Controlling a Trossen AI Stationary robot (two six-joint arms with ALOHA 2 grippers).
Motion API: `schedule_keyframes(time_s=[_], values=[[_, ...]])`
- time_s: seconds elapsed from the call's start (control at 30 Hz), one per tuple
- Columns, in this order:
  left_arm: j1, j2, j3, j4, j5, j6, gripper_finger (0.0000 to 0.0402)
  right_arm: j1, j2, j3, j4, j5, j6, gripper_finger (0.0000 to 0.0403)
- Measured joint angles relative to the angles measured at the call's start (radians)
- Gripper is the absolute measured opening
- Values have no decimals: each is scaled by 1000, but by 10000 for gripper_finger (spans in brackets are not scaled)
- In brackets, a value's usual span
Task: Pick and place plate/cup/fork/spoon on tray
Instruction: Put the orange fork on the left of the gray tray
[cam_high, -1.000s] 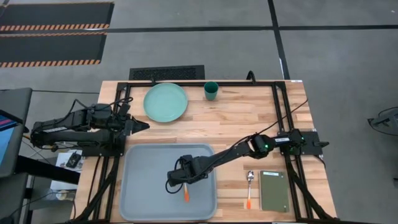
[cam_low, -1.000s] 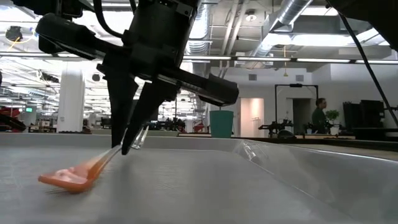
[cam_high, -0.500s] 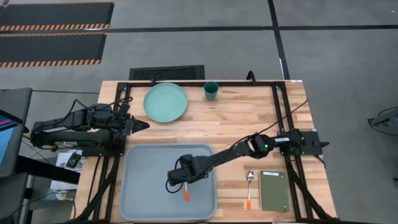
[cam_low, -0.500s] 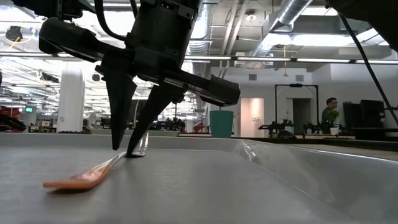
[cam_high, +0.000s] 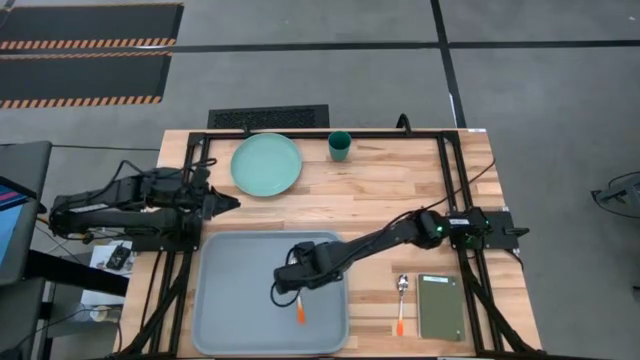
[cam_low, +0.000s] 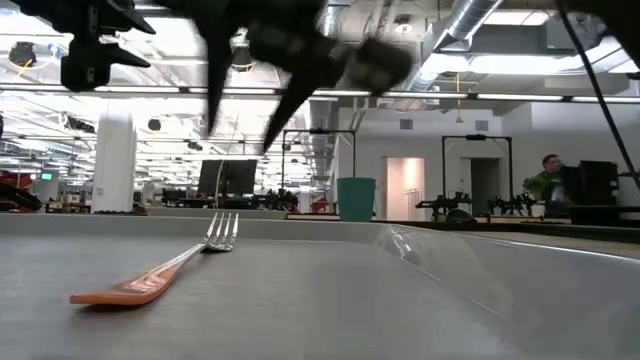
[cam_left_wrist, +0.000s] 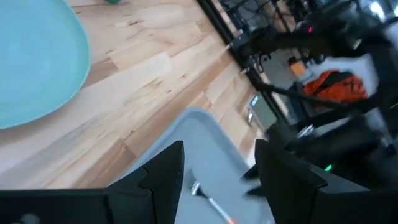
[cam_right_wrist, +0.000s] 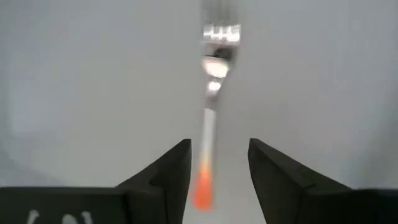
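Right gripper (cam_high: 284, 293) hangs over the tray (cam_high: 225, 300) with its fingers parted and nothing between them; the fork (cam_low: 165, 268) lies flat on the tray floor below. My left gripper (cam_high: 228, 202) waits beside the plate (cam_high: 266, 164), fingers apart. I judge the spoon (cam_high: 400, 303) light, stiff and slippery: pinch mid-handle.

Wooden tabletop (cam_high: 380, 190) with tableware

Plate (cam_high: 266, 163) and cup (cam_high: 340, 145) sit far; tray (cam_high: 225, 300), spoon (cam_high: 401, 300) and dark green pad (cam_high: 440, 306) lie near.
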Motion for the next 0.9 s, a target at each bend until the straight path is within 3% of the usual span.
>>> schedule_keyframes(time_s=[0.27,0.4,0.53,0.67,0.77,0.9], values=[[0,105,0,-18,17,19,183,32,-193,1,-385,63,1,179],[0,196,0,-10,-8,0,183,33,-204,-24,-338,81,-120,174],[0,270,0,2,-44,-89,183,17,-128,-24,-320,88,-244,173],[-16,331,0,62,23,-160,183,13,-81,-26,-359,115,-317,173],[-67,386,1,111,73,-217,183,24,-93,-28,-381,131,-416,173],[-186,500,1,244,53,-287,183,37,-176,-30,-380,134,-496,172]])
